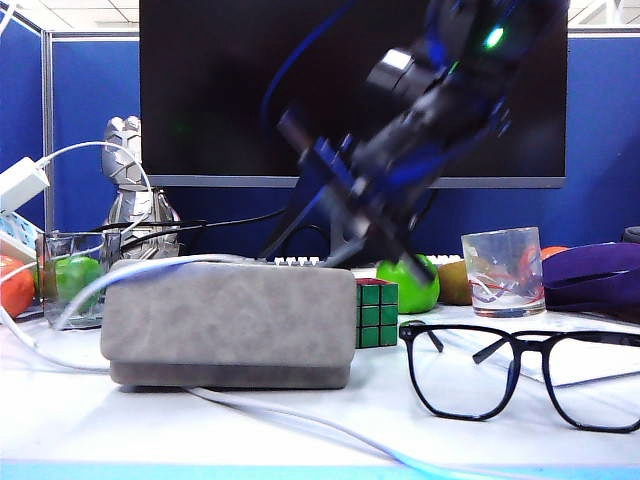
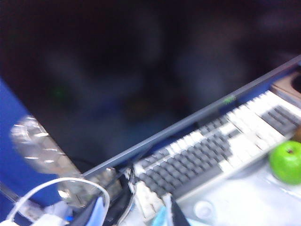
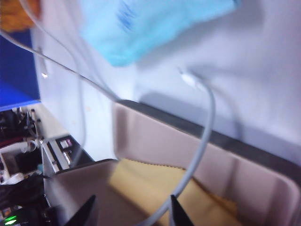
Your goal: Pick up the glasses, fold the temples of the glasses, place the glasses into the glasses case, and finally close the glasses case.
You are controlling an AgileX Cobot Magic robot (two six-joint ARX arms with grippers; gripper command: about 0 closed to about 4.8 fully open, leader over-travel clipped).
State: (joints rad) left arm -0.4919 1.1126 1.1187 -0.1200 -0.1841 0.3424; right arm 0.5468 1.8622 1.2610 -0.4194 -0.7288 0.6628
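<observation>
The right claw [image 3: 129, 212] is hanging over the open grey suede-textured oblong glasses case [image 1: 228, 325], its two dark fingertips [image 3: 86, 213] spread apart with a white cable between them. Directly below that claw, in the right wrist view, the case's pale lining is showing with a folded yellow cloth [image 3: 150, 186] lying inside, and a white cable [image 3: 200, 146] is trailing across the case's mouth, right between the fingertips. Beyond the case from the claw, a light blue soft tissue pack [image 3: 150, 23] is resting on the white tabletop [image 3: 263, 70].

The black thin-framed glasses [image 1: 520, 375] are sitting well off to the side of the right claw, on the tabletop, clear of the case, their temples [image 1: 490, 350] still unfolded. Nothing is in hand yet, so taking hold of the cable looks like the step now.

To do it well, the right claw should be closing gently on that cable over the case.

The left claw is part open, high above the table; its wrist camera is catching a dark monitor, a white-and-grey keyboard [image 2: 221, 150] and a green apple [image 2: 287, 161].
</observation>
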